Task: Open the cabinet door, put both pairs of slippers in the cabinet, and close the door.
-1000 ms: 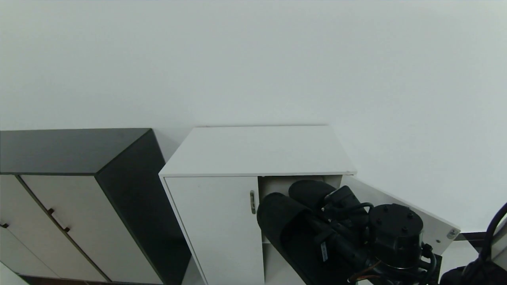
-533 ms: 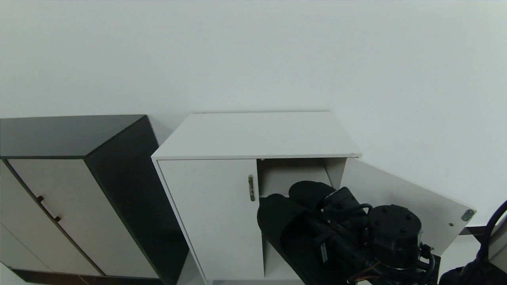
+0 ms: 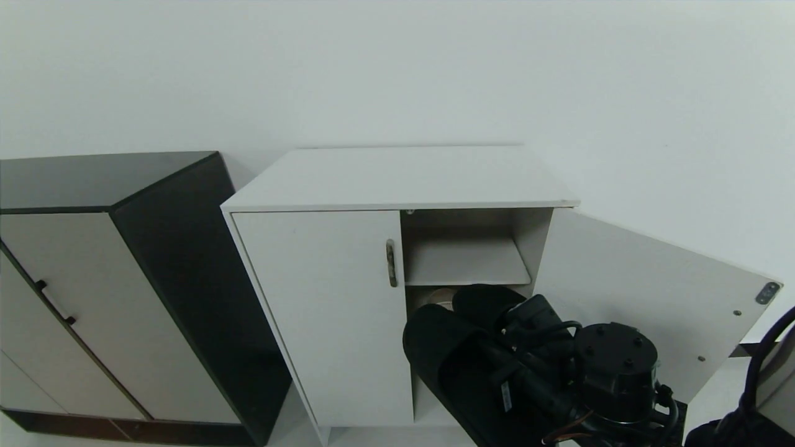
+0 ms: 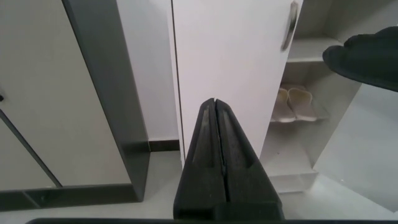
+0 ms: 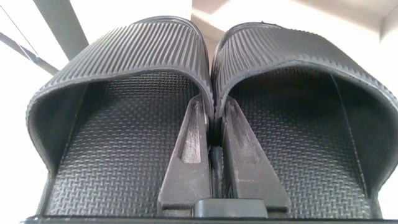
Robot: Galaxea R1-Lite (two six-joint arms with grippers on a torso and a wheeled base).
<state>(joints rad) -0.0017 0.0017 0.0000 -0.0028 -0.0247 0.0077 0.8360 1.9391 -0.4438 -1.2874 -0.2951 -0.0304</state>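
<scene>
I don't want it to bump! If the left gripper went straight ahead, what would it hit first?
Probably the closed cabinet door: the shut left gripper points at its flat panel, though depth is unclear.

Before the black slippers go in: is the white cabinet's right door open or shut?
Open. The right door stands swung wide, showing the shelf and pale slippers inside.

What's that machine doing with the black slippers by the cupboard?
The robot's right gripper has its fingers pinching a pair of black slippers together, held in front of the white cabinet. The cabinet's right door stands open; a pale pair of slippers sits on a shelf inside. The left gripper is shut and empty.
</scene>
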